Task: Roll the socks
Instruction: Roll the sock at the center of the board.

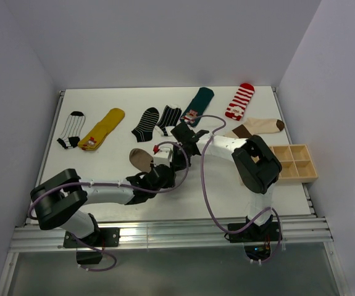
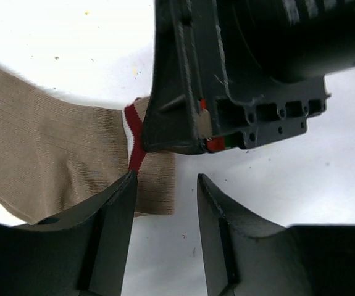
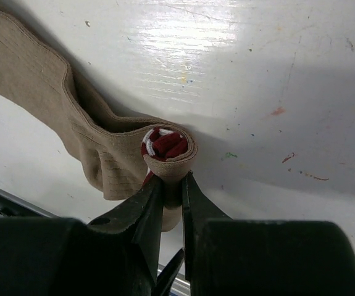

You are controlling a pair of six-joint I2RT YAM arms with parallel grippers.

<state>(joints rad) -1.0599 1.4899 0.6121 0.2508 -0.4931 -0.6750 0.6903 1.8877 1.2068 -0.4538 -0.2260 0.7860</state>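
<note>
The table (image 1: 103,163) takes up the middle of the top view, its near edge visible between both arm bases. The left arm (image 1: 103,191) reaches in from the lower left and the right arm (image 1: 257,163) from the lower right, and they meet mid-frame, where they hide most of what lies between them. A tray (image 1: 293,161) sits at the right edge, its left end behind the right arm. Seven socks lie in a row across the upper half; the cream sock (image 1: 257,127) is partly covered by the right arm, and the lower end of the green sock (image 1: 199,102) is hard to read. The brown sock (image 1: 141,159) lies left of centre, only its toe end clear of the grippers from above. In the right wrist view the right gripper (image 3: 172,179) pinches the sock's (image 3: 41,92) curled end, with red and white stripes showing inside the curl. In the left wrist view the left gripper (image 2: 165,179) stands partly open and holds nothing; its left finger overlaps the sock's (image 2: 41,154) cuff edge, though whether it touches is unclear. The right gripper's dark body blocks the upper right of that view.
</note>
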